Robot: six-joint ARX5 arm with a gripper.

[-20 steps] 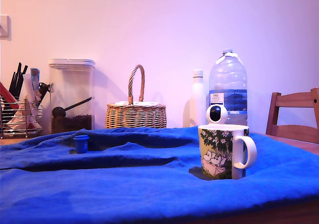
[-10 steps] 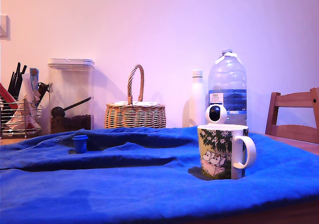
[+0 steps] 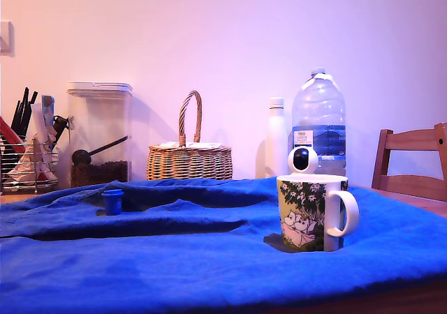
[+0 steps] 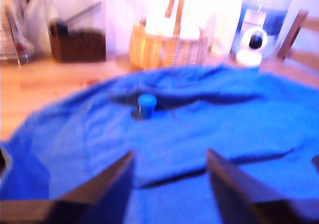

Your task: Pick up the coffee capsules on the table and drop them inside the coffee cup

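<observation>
Exterior view: a blue coffee capsule (image 3: pixel 112 201) sits on the cloth-draped bench (image 3: pixel 209 272) toward its far left edge, well apart from the coffee cup (image 3: pixel 316 212) near the right edge; wrist view: the gripper (image 4: pixel 169 171), spread and empty, faces the capsule (image 4: pixel 146 105), not yet picked up

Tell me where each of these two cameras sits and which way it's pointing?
Exterior view: low at the table edge, facing the wall across the blue cloth and mug; no robot part shows.
Wrist view: on the arm, looking past the open gripper toward the same wall.
Both see the blue capsule, wicker basket and white camera.
</observation>
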